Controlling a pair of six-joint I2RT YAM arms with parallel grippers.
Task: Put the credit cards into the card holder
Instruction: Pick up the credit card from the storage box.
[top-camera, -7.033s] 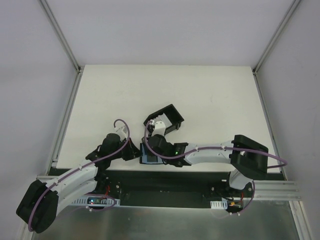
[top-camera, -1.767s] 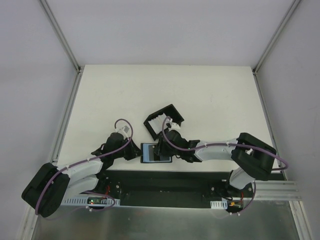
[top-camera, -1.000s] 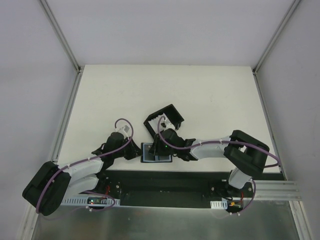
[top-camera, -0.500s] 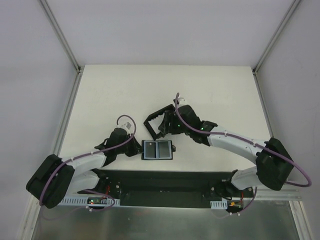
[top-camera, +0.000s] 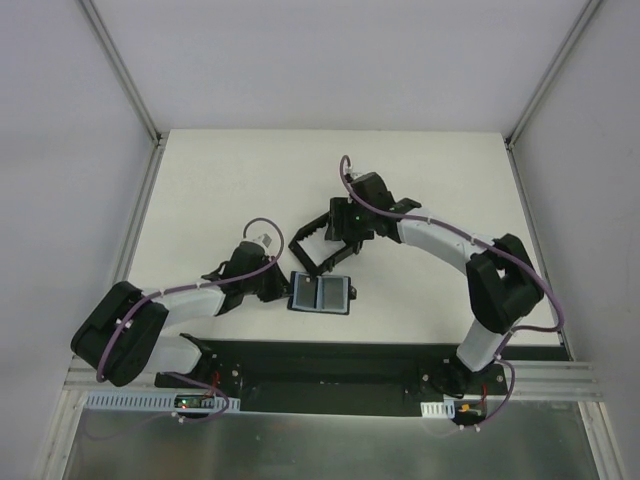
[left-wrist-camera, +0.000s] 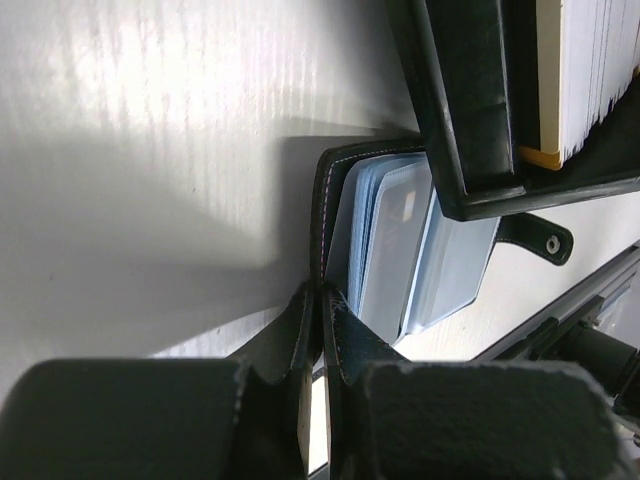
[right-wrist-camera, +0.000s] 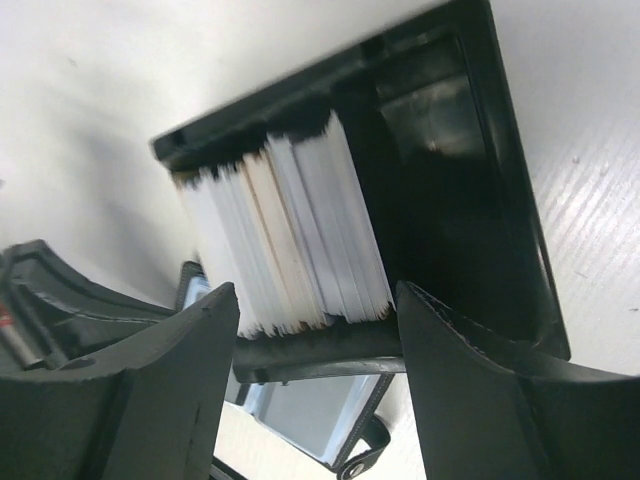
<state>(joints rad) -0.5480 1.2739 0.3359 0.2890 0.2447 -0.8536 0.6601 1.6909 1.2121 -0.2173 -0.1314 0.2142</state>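
Right wrist: spread right gripper (right-wrist-camera: 315, 300) frames credit cards (right-wrist-camera: 285, 235); left gripper (left-wrist-camera: 318, 310) clamps card holder (left-wrist-camera: 400, 250).

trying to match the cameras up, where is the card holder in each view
Top external: card holder lies open low in the middle, just nearer than the black tray, left gripper on its left edge.
Left wrist: card holder fills the centre, bluish pockets showing, its edge pinched at the bottom.
Right wrist: only a bluish corner and the clasp tab, at the bottom edge.
Shared landmark: the black tray.
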